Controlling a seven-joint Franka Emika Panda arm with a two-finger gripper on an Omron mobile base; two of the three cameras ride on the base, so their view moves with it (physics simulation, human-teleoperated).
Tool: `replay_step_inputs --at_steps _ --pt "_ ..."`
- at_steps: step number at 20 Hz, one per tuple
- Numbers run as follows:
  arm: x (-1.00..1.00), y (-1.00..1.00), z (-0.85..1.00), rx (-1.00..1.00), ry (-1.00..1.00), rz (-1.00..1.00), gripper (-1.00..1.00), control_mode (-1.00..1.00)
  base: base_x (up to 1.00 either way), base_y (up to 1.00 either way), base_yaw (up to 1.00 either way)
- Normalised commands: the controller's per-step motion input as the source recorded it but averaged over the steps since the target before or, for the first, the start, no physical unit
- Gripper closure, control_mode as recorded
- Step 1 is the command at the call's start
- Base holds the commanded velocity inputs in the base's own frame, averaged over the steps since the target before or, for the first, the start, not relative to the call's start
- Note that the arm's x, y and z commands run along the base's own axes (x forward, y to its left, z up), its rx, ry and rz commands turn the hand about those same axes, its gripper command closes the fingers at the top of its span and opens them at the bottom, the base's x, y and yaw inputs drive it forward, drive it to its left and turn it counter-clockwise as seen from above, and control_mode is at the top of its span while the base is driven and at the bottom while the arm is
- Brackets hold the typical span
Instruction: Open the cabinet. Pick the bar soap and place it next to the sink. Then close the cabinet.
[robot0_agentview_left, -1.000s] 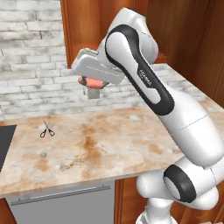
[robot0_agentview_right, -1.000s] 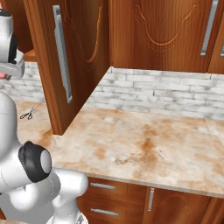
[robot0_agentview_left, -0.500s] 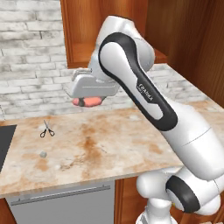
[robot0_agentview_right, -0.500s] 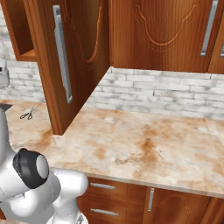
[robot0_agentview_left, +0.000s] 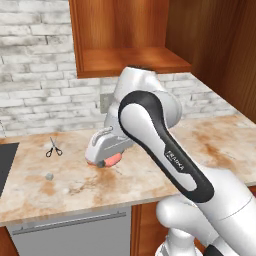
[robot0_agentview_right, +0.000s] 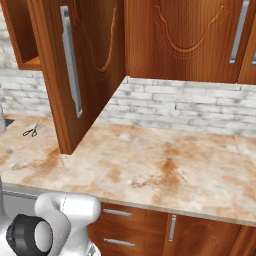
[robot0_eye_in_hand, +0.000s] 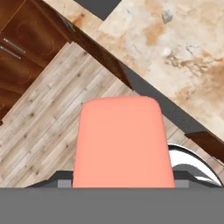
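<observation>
My gripper (robot0_agentview_left: 106, 161) hangs well above the marble counter (robot0_agentview_left: 200, 145), shut on the salmon-pink bar soap (robot0_agentview_left: 114, 159). In the hand view the bar soap (robot0_eye_in_hand: 121, 142) fills the centre, seen over the counter's front edge and the wooden floor. The cabinet (robot0_agentview_left: 125, 35) above stands open with a bare shelf. Its door (robot0_agentview_right: 95, 55), with a long silver handle (robot0_agentview_right: 70, 67), is swung out over the counter. A strip of the dark sink (robot0_agentview_left: 6, 165) shows at the far left, well to the left of the gripper.
Small black-handled scissors (robot0_agentview_left: 53, 147) lie left of the gripper, and a tiny grey lump (robot0_agentview_left: 48, 176) sits nearer the front edge. A grey metal front panel (robot0_agentview_left: 70, 235) is below the counter. The brick wall (robot0_agentview_left: 35, 75) backs the counter.
The arm has come down from cabinet height with the soap, which now hangs well above the counter. The hand has left the right base view.
</observation>
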Motion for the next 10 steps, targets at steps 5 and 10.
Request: replay_step_inputs --at_steps 5,10 --pt "0.01 0.15 -0.25 -0.01 0.00 0.15 1.00 -1.00 0.00 0.00 0.00" --pt "0.44 0.36 -0.34 -0.04 0.00 0.05 1.00 -1.00 0.00 0.00 0.00"
